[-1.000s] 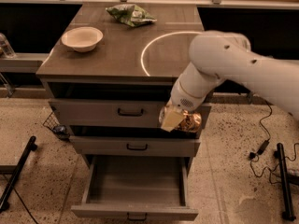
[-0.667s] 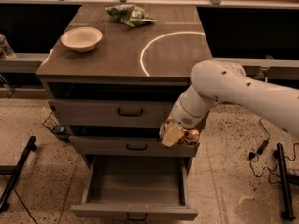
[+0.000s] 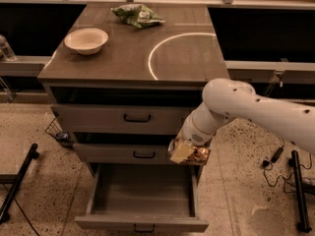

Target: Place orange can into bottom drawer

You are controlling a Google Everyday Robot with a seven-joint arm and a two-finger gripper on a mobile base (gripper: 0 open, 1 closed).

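My gripper (image 3: 188,153) hangs at the end of the white arm, in front of the right end of the middle drawer. It is shut on the orange can (image 3: 199,154), whose orange-tan side shows between the fingers. The bottom drawer (image 3: 142,224) is pulled open below; its grey inside is bare. The gripper and can are above the drawer's back right corner.
A white bowl (image 3: 86,40) and a green snack bag (image 3: 137,14) sit on the cabinet top (image 3: 128,58). The two upper drawers (image 3: 123,118) are closed. Black stand legs (image 3: 17,183) lie on the floor at left, and cables and a stand (image 3: 298,191) at right.
The arm has lowered almost straight with the can, from in front of the top drawer down to the middle drawer's right end.
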